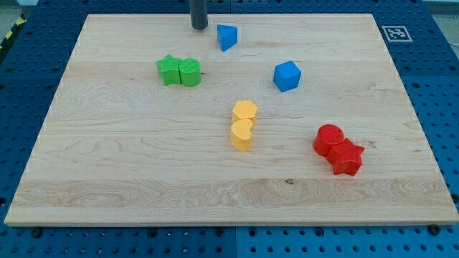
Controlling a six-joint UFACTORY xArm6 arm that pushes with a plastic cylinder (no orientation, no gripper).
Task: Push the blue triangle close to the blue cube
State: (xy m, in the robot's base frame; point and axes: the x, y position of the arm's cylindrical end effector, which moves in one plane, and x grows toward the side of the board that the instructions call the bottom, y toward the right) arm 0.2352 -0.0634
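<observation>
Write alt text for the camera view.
My tip rests near the board's top edge, just left of the blue triangle, with the blue cube lower right of it. Paired green, yellow and red blocks sit apart on the wooden board.

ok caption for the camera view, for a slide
My tip sits at the view's top, just left of the blue triangle, with the blue cube lower right.

Your tabletop (143,165) is pale, matt, grained wood. The blue triangle (226,36), just beside your tool (199,27), looks smooth plastic; the tool looks dark, matt.
</observation>
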